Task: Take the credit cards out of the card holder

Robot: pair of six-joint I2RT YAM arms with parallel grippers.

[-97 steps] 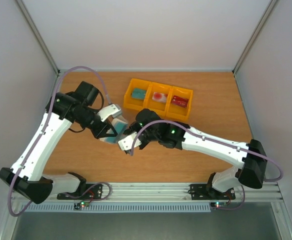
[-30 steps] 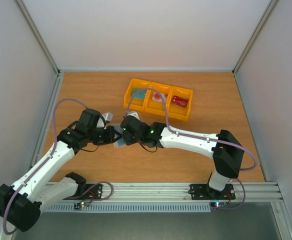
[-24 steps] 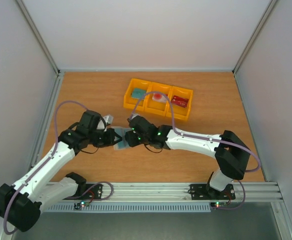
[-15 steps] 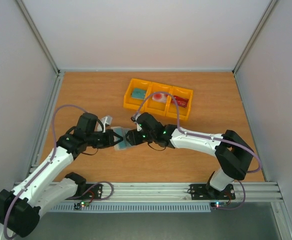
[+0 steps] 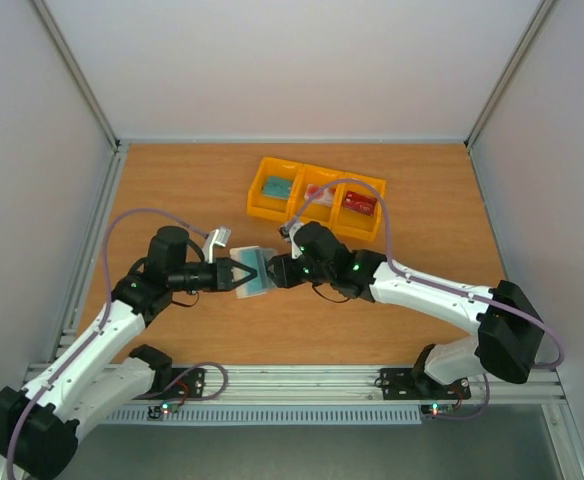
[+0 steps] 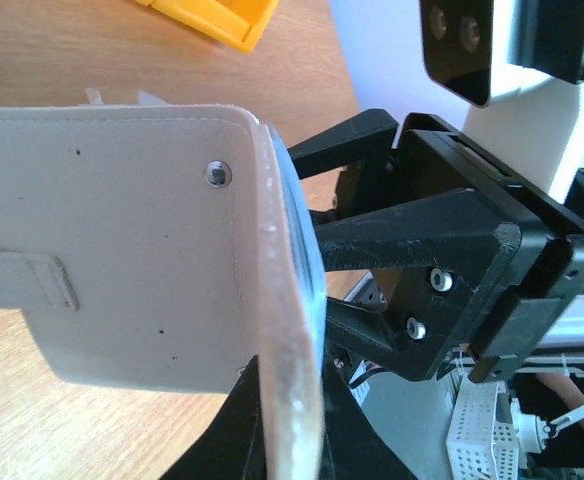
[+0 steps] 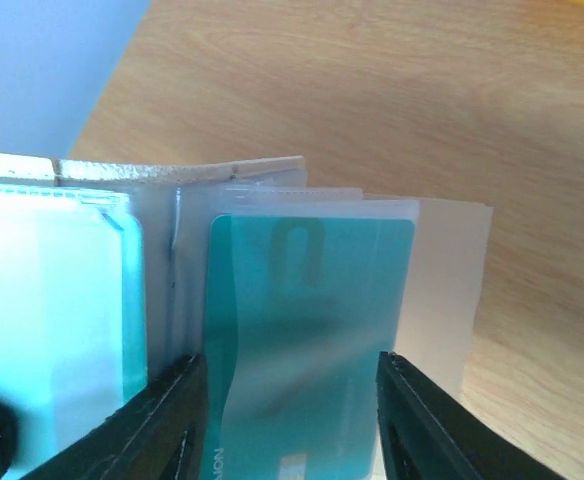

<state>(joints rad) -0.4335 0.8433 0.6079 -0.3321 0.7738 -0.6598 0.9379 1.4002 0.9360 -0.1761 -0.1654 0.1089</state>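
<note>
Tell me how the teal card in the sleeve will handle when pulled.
The teal card looks thin and flat, so probably stiff and light. Its smooth face may slip between the fingers. The clear sleeve around it looks floppy, so it may drag along.

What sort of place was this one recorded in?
Most likely a lab robot test cell, not a home or shop: a wooden table boxed in by plain white walls, with the left arm and right arm bolted to a metal rail at its near edge.

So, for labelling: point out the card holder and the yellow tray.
card holder [image 6: 122, 240]: left wrist view, beige outer face.
yellow tray [image 5: 269, 211]: top external view, near wall, left compartment.
</note>
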